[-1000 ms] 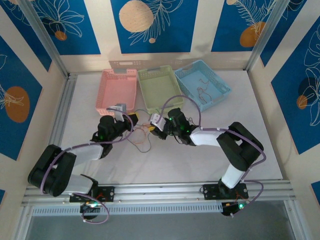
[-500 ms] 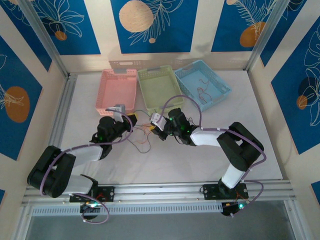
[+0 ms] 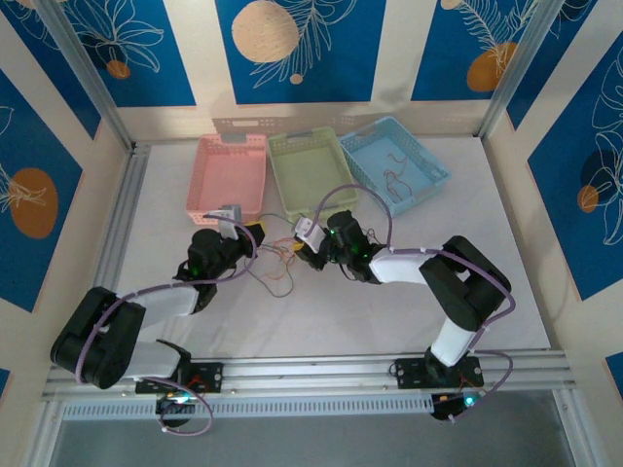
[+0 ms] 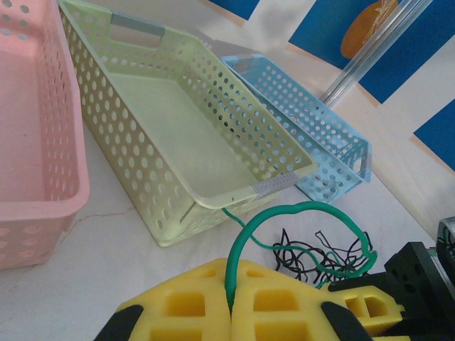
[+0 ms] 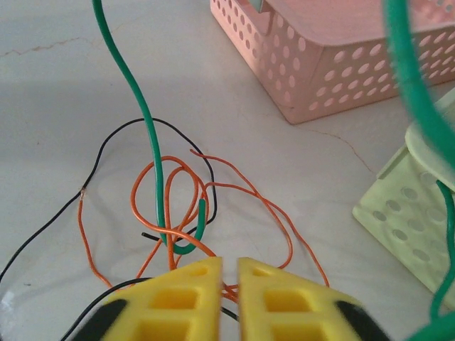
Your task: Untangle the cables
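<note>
Seen from above, I have both arms reaching toward the green basket (image 3: 313, 173). The left gripper (image 3: 256, 235) sits off its near left corner and the right gripper (image 3: 305, 251) just in front of that same corner. The cables (image 3: 277, 270) lie in a loose snarl on the table (image 3: 389, 292) between the two, a little nearer me than either. From the left wrist, the left gripper's yellow pads are clamped on the green cable (image 4: 306, 206). It rises out of the pinch, arches over in front of the basket's near wall and drops toward the right gripper, with the black cable (image 4: 313, 257) crumpled beneath the arch. From the right wrist, the right jaws stand a narrow slit apart, with orange cable (image 5: 281, 222) strands running in under the tips; whether they pinch anything I cannot tell. The green cable comes lengthwise toward these fingers and hooks through the orange loops just ahead of them. My judgement is that the hook lies nearest the right gripper, so the freeing pull should run along the cable's length, away toward the left arm.
</note>
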Controlling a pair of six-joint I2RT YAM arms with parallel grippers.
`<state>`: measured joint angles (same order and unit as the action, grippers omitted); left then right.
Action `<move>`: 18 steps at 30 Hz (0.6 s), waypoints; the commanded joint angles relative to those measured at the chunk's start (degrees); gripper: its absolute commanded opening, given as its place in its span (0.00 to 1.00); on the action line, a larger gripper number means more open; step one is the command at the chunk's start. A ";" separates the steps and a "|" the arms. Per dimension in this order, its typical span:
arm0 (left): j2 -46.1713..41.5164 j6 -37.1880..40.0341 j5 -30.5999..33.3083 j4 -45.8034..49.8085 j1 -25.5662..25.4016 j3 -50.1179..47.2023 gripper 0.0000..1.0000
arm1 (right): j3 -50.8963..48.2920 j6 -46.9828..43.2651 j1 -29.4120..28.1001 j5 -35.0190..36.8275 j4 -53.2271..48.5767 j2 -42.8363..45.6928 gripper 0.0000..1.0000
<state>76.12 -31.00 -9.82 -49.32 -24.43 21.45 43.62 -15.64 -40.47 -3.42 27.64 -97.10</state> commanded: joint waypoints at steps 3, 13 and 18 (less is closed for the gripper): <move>-0.78 0.86 -0.39 -3.12 0.69 -0.57 0.00 | 3.45 -1.04 -0.26 -1.83 -2.68 -3.26 0.33; -0.11 0.85 -2.02 -3.65 0.67 -0.18 0.00 | 6.42 -1.63 -0.44 3.12 -0.77 -6.34 0.41; 0.08 0.69 -3.47 -4.99 0.68 -0.31 0.00 | 7.80 -2.25 -1.01 1.99 -3.15 -6.99 0.24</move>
<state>76.12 -31.00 -10.76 -51.00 -24.38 21.41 49.69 -17.50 -40.93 -0.97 25.30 -103.02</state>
